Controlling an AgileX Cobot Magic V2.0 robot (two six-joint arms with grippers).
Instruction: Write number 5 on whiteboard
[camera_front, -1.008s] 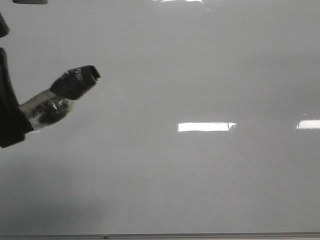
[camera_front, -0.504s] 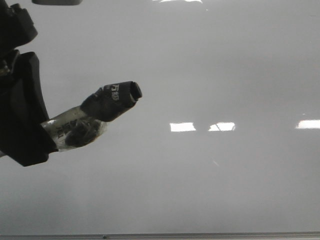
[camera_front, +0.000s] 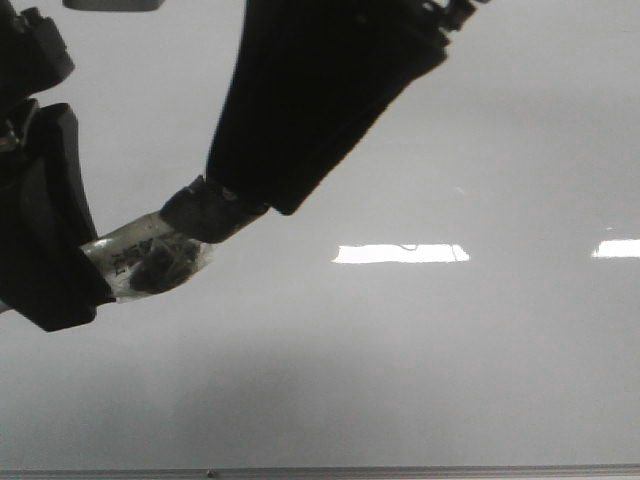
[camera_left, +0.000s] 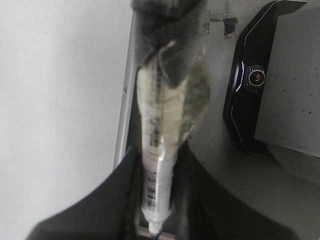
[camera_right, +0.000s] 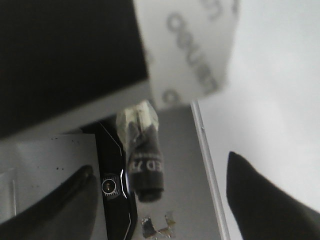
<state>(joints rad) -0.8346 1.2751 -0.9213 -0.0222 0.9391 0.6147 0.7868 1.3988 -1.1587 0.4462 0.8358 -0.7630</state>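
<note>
The whiteboard (camera_front: 450, 360) fills the front view, glossy and pale grey, and no number 5 shows on it. At the left, my left gripper (camera_front: 95, 265) is shut on a marker (camera_front: 150, 258) with a tape-wrapped clear barrel and a black cap (camera_front: 205, 212). In the left wrist view the white barrel (camera_left: 159, 165) sits clamped between the left gripper (camera_left: 157, 160) fingers. My right gripper (camera_front: 270, 190) reaches down from the top and hides the cap's end. In the right wrist view the right gripper (camera_right: 160, 167) is open, its fingers wide apart on either side of the cap (camera_right: 147, 170).
Bright rectangular glare patches (camera_front: 400, 253) lie on the board. Its thin metal frame edge (camera_front: 400, 470) runs along the bottom of the front view. Beyond the frame edge (camera_left: 125, 100), a black camera device (camera_left: 250, 80) sits on a grey surface.
The left gripper brought the marker further into view, then held still. The right arm has come in from the top and now covers the cap's end.
</note>
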